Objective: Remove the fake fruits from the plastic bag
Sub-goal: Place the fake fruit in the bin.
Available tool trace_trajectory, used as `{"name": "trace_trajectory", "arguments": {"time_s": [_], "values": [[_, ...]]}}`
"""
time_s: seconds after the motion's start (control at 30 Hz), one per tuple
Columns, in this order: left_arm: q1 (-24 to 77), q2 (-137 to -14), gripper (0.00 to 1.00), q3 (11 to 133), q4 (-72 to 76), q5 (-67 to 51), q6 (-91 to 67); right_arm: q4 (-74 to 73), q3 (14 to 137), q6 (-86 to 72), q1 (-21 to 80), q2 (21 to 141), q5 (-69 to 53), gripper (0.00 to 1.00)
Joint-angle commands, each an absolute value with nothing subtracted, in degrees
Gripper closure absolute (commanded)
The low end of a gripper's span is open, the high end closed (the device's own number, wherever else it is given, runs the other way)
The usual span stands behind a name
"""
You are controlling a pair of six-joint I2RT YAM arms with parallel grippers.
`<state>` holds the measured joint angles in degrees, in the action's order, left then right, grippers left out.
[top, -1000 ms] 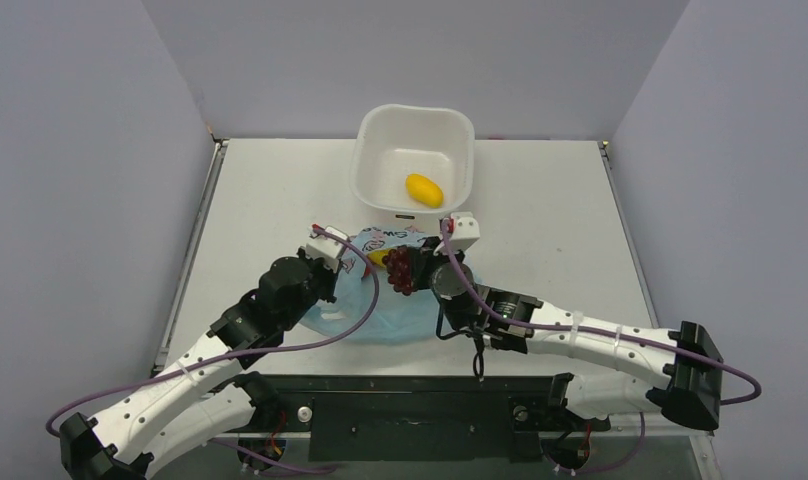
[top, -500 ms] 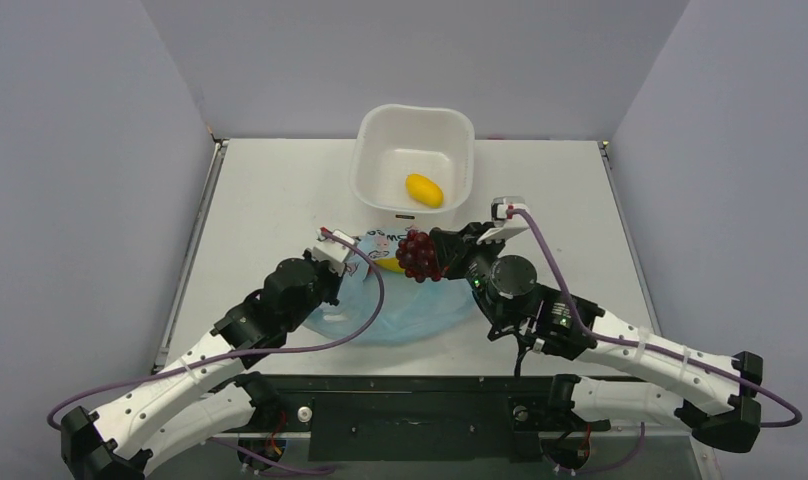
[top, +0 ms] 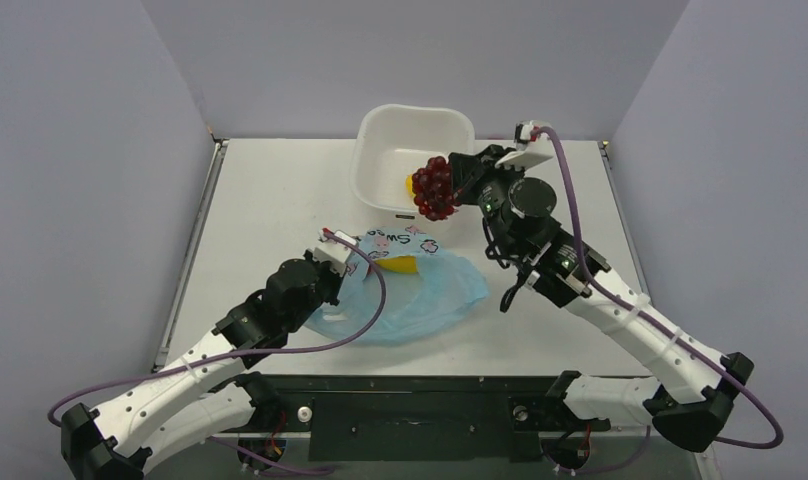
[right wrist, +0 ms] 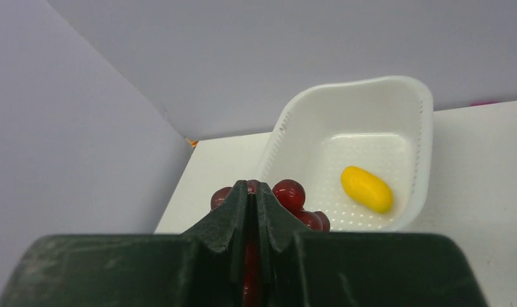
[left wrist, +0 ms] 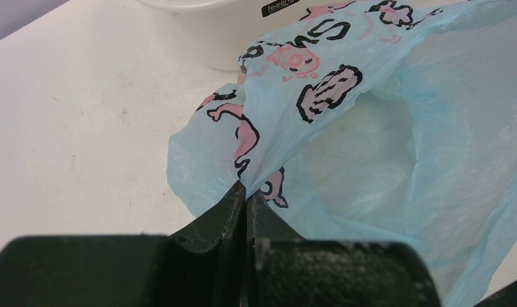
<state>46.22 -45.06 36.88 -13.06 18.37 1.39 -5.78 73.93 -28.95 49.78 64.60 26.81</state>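
Over the tub — right tool clamps grape bunch; left tool pinches bag (apparently its rim).

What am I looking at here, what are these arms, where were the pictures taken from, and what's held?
Two robot arms with pincer grippers are mounted at a white table. One picture looks down from above; the other two come from wrist cameras. The left gripper is shut on the edge of a light blue plastic bag, something yellow at its mouth. The right gripper is shut on a dark red grape bunch, held up near a white tub containing a yellow lemon.
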Motion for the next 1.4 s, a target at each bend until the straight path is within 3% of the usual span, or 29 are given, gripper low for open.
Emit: {"name": "trace_trajectory", "arguments": {"time_s": [0.0, 0.37, 0.6, 0.97, 1.37], "values": [[46.83, -45.43, 1.0, 36.73, -11.21, 19.81, 2.16, -0.95, 78.45, -29.26, 42.9, 70.43, 19.34, 1.0], [47.08, -47.16, 1.0, 37.01, -10.58, 19.67, 2.61, 3.32, 92.84, -33.9, 29.64, 95.8, 10.7, 1.0], [47.13, -47.15, 1.0, 37.12, -10.22, 19.27, 2.97, -2.71, 105.21, -32.66, 28.64, 112.06, 9.27, 1.0], [47.3, -46.81, 1.0, 37.27, -10.15, 19.09, 3.21, -9.82, 112.73, -26.73, 30.55, 126.56, 11.78, 1.0], [47.63, -46.62, 1.0, 37.04, -10.28, 19.16, 3.33, -17.35, 117.15, -21.26, 32.13, 128.22, 13.78, 0.72]]}}
